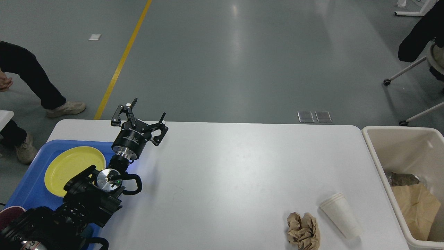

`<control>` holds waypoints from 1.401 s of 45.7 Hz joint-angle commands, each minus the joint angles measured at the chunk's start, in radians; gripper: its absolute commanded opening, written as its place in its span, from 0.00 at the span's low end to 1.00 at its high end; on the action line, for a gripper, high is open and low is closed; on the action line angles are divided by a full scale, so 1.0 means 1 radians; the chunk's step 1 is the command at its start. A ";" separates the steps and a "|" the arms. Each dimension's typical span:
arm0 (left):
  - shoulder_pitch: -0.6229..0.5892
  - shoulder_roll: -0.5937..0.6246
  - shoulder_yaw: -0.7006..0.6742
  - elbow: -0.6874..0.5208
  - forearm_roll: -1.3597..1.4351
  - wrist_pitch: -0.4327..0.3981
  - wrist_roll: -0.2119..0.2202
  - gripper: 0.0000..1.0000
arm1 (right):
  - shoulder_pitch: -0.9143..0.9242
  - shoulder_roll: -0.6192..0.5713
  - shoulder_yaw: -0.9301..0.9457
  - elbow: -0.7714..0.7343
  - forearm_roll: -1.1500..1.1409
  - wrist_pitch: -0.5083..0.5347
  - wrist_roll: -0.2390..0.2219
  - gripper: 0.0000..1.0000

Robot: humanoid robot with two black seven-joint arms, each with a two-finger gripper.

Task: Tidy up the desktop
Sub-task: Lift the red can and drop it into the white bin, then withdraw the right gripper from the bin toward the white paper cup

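At the near right edge of the desktop (225, 166) lie a crumpled brown paper ball (303, 230) and a tipped white paper cup (340, 215), close to the beige bin (376, 161); clearing the red can looks like the step in hand. Near the far left corner, the left gripper (143, 118) hovers wide open, empty. The right gripper is out of view, holding the red can.

There are small white letters on the left gripper (145, 114), but they are too tiny to read.
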 commanded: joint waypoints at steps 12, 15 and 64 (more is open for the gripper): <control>0.000 0.000 0.000 0.000 0.000 0.000 0.000 0.97 | -0.428 0.134 0.331 -0.267 -0.001 -0.035 0.004 0.00; 0.000 0.000 0.000 0.000 0.000 0.000 0.000 0.97 | -0.439 0.142 0.331 -0.269 -0.001 -0.035 0.004 0.18; 0.000 0.000 0.000 0.000 0.000 0.000 0.000 0.97 | 0.111 -0.009 0.120 0.160 -0.045 0.504 0.004 1.00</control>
